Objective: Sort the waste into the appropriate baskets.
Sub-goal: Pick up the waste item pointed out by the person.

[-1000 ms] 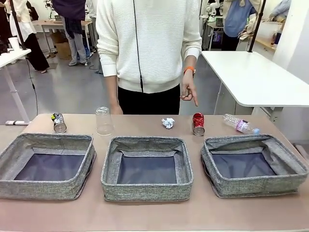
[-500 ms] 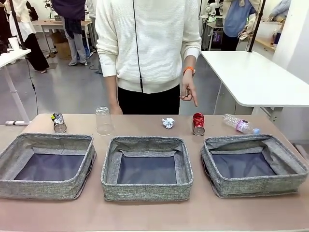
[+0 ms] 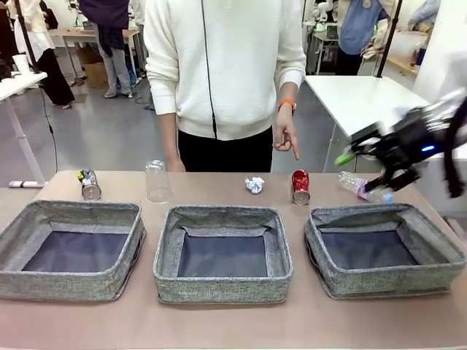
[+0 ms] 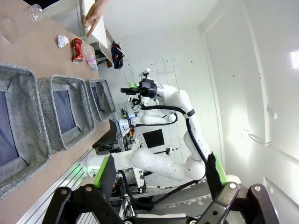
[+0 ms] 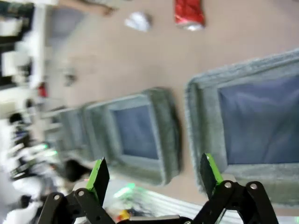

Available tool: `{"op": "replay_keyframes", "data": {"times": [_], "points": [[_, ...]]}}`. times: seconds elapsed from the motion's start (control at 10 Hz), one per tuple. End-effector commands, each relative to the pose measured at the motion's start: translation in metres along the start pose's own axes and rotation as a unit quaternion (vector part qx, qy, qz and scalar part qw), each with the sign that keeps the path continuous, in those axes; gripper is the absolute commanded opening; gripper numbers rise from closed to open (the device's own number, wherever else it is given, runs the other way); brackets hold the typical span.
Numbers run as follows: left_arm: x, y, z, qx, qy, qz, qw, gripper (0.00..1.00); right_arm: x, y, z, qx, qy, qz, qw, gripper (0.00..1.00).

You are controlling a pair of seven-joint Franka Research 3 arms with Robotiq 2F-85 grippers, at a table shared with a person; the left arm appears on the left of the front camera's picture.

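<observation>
Fingers (image 5: 99, 173) of the right gripper (image 3: 363, 173) are standing wide apart, holding nothing, and moving fast, blurred, well above the right side of the worktop (image 3: 219, 324). The left gripper (image 4: 159, 170) is also gaping open and empty, raised off beside the worktop. A person is standing at the far side, with one hand (image 3: 286, 138) pointing down above the crushed red can (image 3: 300, 187). Three grey woven bins are sitting in a near row: left basket (image 3: 73, 290), middle basket (image 3: 219, 290), right basket (image 3: 379, 283). Behind them a clear bottle is lying on its side at the right. An upturned clear plastic cup (image 3: 157, 182) is standing left of centre, and a silver-dark can (image 3: 90, 187) is sitting far left. A crumpled white paper ball (image 3: 254, 185) is resting just left of the red can.
</observation>
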State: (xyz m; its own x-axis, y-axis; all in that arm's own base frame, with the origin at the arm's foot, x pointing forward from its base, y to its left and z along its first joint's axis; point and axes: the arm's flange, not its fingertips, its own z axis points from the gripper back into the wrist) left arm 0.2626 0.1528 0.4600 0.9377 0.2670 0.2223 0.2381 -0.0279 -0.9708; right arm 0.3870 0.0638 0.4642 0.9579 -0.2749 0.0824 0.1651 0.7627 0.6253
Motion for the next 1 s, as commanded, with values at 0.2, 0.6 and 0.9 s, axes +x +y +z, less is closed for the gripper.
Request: {"op": "replay_keyframes", "data": {"times": [0.2, 0.6, 0.9], "points": [[-0.001, -0.003, -0.001, -0.011, -0.004, -0.012, 1.000, 1.00, 0.006, 0.016, -0.030, -0.051, 0.012, 0.026, 0.998, 1.00], [-0.001, -0.003, -0.001, -0.011, -0.004, -0.012, 1.000, 1.00, 0.034, 0.031, -0.062, -0.155, -0.012, 0.058, 0.986, 1.00], [-0.001, -0.003, -0.001, -0.011, -0.004, -0.012, 1.000, 1.00, 0.090, 0.030, -0.102, -0.239, -0.033, 0.061, 0.968, 1.00]]}}
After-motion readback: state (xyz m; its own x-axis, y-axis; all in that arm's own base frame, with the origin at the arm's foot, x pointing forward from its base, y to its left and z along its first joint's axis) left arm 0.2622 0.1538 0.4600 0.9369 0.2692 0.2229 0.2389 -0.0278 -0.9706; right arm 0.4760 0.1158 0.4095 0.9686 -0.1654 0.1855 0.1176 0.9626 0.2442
